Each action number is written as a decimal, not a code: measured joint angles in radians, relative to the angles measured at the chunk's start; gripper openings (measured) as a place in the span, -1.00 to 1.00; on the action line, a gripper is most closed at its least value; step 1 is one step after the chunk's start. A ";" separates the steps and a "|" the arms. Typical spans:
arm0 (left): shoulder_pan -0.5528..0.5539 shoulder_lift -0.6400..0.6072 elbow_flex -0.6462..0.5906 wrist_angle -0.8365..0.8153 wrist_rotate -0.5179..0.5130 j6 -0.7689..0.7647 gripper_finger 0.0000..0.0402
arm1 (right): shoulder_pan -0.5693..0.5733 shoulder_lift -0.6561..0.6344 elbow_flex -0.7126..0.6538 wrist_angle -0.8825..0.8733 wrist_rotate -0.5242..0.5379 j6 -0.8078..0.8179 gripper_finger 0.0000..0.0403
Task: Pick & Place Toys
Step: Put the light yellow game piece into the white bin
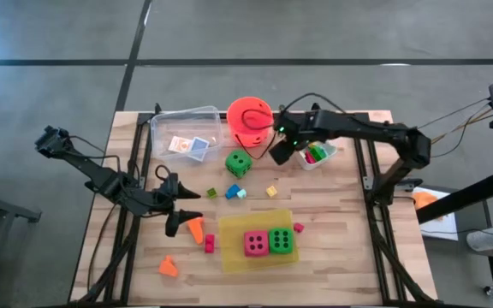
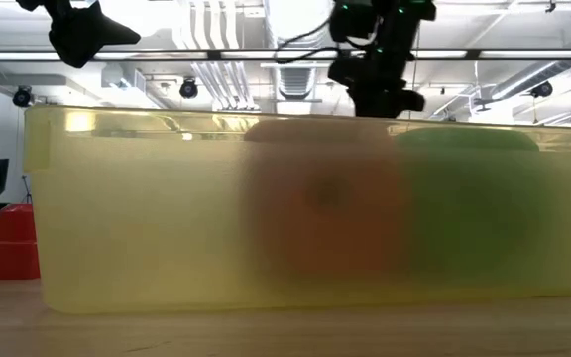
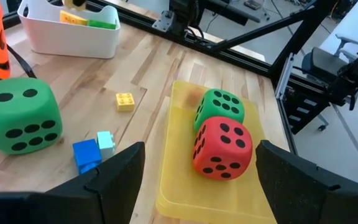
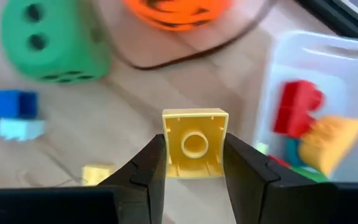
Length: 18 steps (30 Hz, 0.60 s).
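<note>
Right gripper (image 4: 194, 171): my jaws pinching a yellow brick (image 4: 194, 148) by its side walls above the desk's far edge, beside the white bin (image 1: 318, 156). Risk: shallow grip, so I may drop it short. Left gripper (image 3: 194, 186): jaws spread, idle near left edge.

The table (image 1: 332, 248) is pale wood in butt-jointed strips, matt, with visible grain. The 3 dice, 1 green die (image 1: 238, 162) on the wood and a pink die (image 1: 256, 244) and green die (image 1: 281, 240) on the tray, look like soft matt foam. The yellow tray (image 2: 147, 248) is translucent, slightly glossy plastic. The yellow brick (image 4: 194, 143) held by the right gripper (image 4: 194, 163) is smooth moulded plastic. The white bin (image 3: 73, 38) is smooth plastic; the bucket (image 1: 250, 120) is glossy orange-red plastic.
</note>
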 joint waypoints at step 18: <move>0.001 0.002 -0.006 -0.011 0.000 0.001 0.48 | -0.269 0.041 -0.250 0.057 -0.014 0.018 -0.42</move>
